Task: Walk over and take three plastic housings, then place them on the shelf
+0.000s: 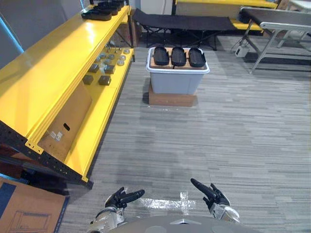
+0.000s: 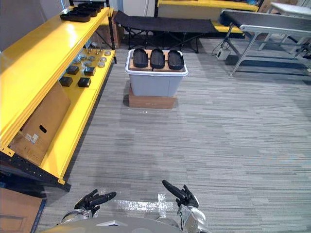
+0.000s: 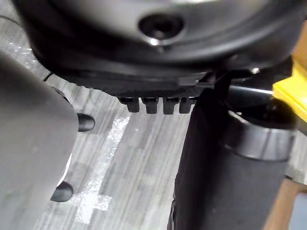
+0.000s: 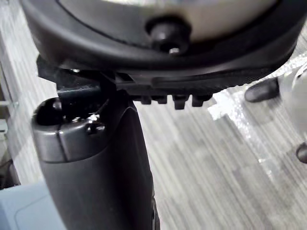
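Three black plastic housings lie side by side on top of a grey bin, which stands on a low cardboard box far ahead on the floor. A long yellow shelf runs along the left, with more black housings at the far end of its top level. My left hand and right hand hover low in front of me, well short of the bin. Both are open with fingers straight and hold nothing.
The shelf's lower level carries small dark blocks and metal parts and a leaning cardboard sheet. A black cot stands behind the bin and a grey conveyor at the far right. Clear tape marks the floor.
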Controlling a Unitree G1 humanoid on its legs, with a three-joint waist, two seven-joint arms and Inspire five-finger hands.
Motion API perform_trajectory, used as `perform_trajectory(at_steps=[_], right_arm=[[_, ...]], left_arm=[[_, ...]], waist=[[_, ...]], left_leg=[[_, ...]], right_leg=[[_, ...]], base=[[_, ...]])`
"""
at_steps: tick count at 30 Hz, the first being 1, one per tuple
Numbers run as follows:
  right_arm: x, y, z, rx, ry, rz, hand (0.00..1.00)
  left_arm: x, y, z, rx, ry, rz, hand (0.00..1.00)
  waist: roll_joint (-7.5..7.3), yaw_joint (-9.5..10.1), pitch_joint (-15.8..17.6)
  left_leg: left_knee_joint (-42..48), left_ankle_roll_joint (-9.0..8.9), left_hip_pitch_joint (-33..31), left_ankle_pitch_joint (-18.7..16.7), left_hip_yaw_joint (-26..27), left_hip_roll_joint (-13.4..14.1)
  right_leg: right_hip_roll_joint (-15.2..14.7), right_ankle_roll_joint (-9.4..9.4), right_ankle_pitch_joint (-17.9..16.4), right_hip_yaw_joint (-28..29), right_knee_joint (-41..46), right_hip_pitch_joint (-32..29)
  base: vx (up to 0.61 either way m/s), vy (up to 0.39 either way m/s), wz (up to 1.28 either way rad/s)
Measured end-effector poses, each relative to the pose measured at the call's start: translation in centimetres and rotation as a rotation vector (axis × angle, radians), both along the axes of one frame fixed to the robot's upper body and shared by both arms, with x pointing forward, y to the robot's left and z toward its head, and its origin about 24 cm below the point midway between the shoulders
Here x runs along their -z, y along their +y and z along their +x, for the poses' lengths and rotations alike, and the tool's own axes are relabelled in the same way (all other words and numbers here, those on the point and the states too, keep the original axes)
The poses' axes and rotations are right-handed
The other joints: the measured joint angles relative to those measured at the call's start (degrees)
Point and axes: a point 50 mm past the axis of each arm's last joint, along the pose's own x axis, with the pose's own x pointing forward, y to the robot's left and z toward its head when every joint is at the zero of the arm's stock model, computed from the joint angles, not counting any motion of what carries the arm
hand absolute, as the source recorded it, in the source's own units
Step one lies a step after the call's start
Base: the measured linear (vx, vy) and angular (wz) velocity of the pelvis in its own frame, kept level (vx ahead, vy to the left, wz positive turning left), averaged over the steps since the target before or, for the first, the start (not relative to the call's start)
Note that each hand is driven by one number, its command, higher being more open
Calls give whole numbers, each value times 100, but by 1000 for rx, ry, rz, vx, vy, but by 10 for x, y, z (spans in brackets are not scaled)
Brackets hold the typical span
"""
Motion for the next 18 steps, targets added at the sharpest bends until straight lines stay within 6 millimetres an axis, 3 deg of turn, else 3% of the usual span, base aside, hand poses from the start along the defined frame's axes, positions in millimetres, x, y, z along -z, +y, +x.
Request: perform_trajectory(at_steps=[2,4,5,8,11,12,13,14,15,16,17,18], right_arm=[[2,4,-3,17,7,18,100],[3,9,-4,16,10,35,100],[3,9,-4,8,4,47,100],[-1,5,2,-34,-66,119,100],[-1,8,1,-107,-70,117,100],[3,11,-8,-113,-19,114,100],[4,10,-10,-107,-5,122,100],[3,7,-10,-101,-3,117,100],[2,-3,-11,-98,10,101,100],[3,-5,-15,-95,21,98,100],[3,-7,-14,-97,24,92,100],[2,-12,-11,-107,24,83,100]], left_arm=[[-3,2,3,7,-36,21,100],[-6,6,8,1,-64,42,100],[-6,7,8,6,-65,45,100],[-8,10,13,16,-58,52,100],[-10,21,16,19,-55,59,100],[-9,22,12,19,-33,49,100],[-7,20,8,0,-27,32,100],[-6,18,6,-19,-23,19,100],[-3,13,-3,-50,2,-5,100],[-1,13,-12,-64,23,-11,100],[0,12,-13,-85,25,-24,100],[1,12,-17,-128,29,-31,100]], waist=[[-10,-13,57],[-45,-4,182],[-34,-36,222],[130,-192,385],[-117,-205,428],[-236,-140,401],[-211,-148,392],[-161,-163,370],[113,-172,229],[111,-143,135],[312,-148,105],[490,-133,177]], left_leg=[[220,33,-133,-140,116,-27],[386,50,-138,-234,168,0],[472,114,-171,-317,153,65],[802,21,-338,-470,26,481],[860,-220,-260,-578,-138,536],[1070,-353,-186,-810,-211,503],[1257,-424,-178,-977,-281,538],[1362,-483,-189,-1082,-319,596],[1575,-673,-230,-1333,-363,878],[1849,-802,-271,-1352,-371,994],[2865,-835,-671,-1379,-458,1214],[4563,-754,-1370,-928,-479,1642]], right_leg=[[-268,-83,-346,-313,805,-434],[-319,-18,-336,-468,1011,-528],[-289,-32,-365,-488,1144,-608],[113,-76,-387,-456,1181,-978],[110,148,-192,-387,992,-1301],[5,-154,-68,-298,860,-1291],[-33,-326,41,-314,1076,-1333],[-28,-389,4,-341,1283,-1385],[151,-564,-324,-493,1535,-1424],[257,-591,-415,-491,1454,-1384],[437,-651,-475,-527,1343,-1282],[713,-733,-494,-514,960,-839]], base=[[-109,48,-24],[-39,26,-29],[-4,-19,-15],[-1,-52,14],[87,-119,29],[235,-260,34],[242,-251,32],[288,-262,27],[308,-247,19],[425,-264,12],[423,-205,-11],[458,-201,-13]])
